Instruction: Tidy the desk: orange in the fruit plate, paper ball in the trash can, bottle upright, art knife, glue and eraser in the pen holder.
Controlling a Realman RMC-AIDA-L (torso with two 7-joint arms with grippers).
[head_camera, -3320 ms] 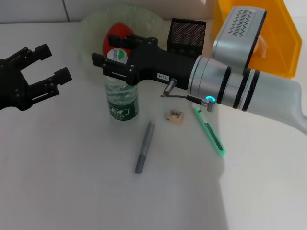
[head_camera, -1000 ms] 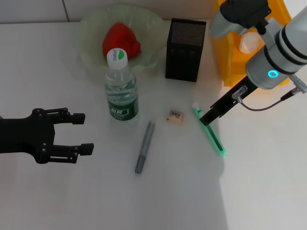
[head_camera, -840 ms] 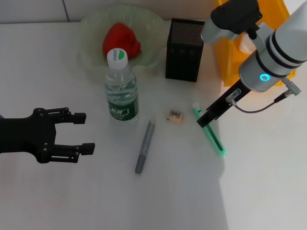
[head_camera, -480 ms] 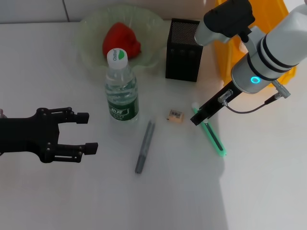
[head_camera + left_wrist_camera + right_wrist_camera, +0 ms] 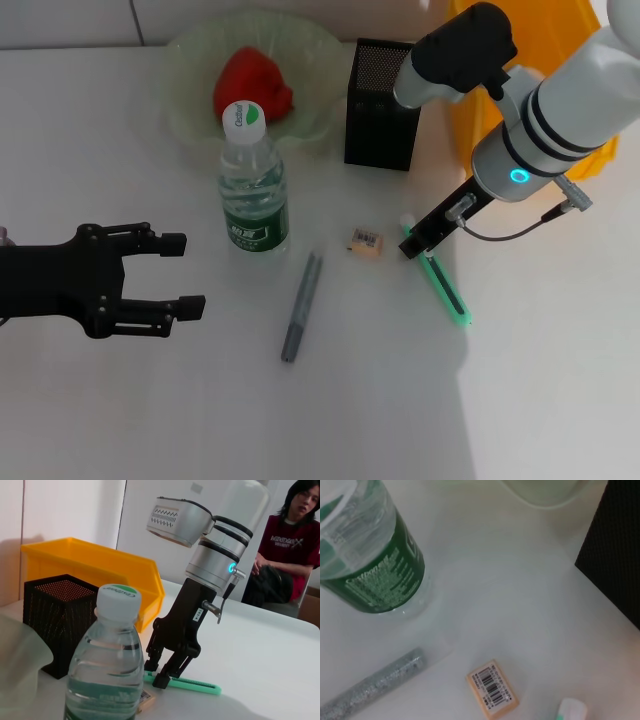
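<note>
White surface (image 5: 150, 420) carries one art knife (image 5: 440, 278), lying near the pen holder (image 5: 385, 92) with its long axis running away from that box. Right gripper (image 5: 161, 671), partly open, hangs at the knife's white tip, far nearer than the left gripper (image 5: 175, 275), also unclenched. One glue (image 5: 300, 307), one eraser (image 5: 366, 241), one bottle (image 5: 252, 185).

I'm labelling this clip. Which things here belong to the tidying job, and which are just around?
Job: orange, plate, bottle, knife, glue, eraser, holder, bin.
Around: seated person.
</note>
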